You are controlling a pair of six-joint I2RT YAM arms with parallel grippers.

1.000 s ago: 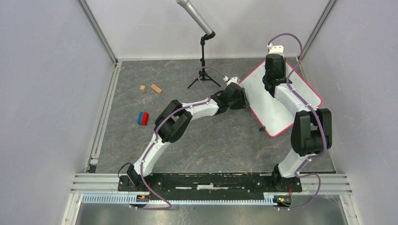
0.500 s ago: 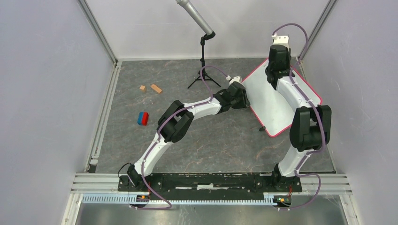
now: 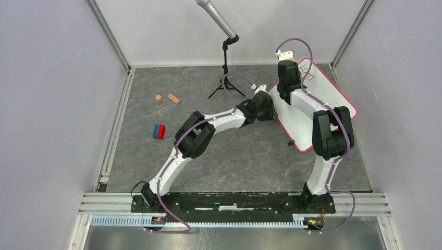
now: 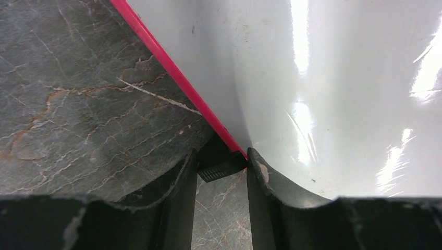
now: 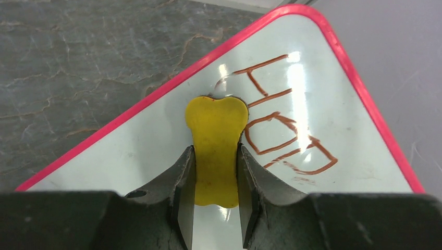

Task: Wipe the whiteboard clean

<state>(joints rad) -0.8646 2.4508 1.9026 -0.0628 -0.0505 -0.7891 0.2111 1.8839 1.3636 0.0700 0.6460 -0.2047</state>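
Note:
The whiteboard point(image 3: 327, 86) lies at the far right, white with a pink-red rim, and carries red-brown writing point(image 3: 307, 73) near its far corner. My right gripper point(image 3: 286, 84) is shut on a yellow bone-shaped eraser point(image 5: 216, 130) and presses it on the board point(image 5: 130, 151) just left of the writing point(image 5: 281, 135). My left gripper point(image 3: 268, 107) is at the board's left edge. In the left wrist view its fingers point(image 4: 221, 161) close on the pink rim and a black foot point(image 4: 221, 167) of the board point(image 4: 339, 78).
A microphone stand point(image 3: 226, 62) stands at the back centre, close to the board's left corner. Two wooden blocks point(image 3: 173, 98) point(image 3: 158, 97) and a red-blue block point(image 3: 159, 131) lie on the left of the grey floor. Walls enclose the left, right and back.
My right gripper has swept left with the eraser across the board's far end, from the right corner toward the left edge, uncovering the writing. My left arm has barely moved.

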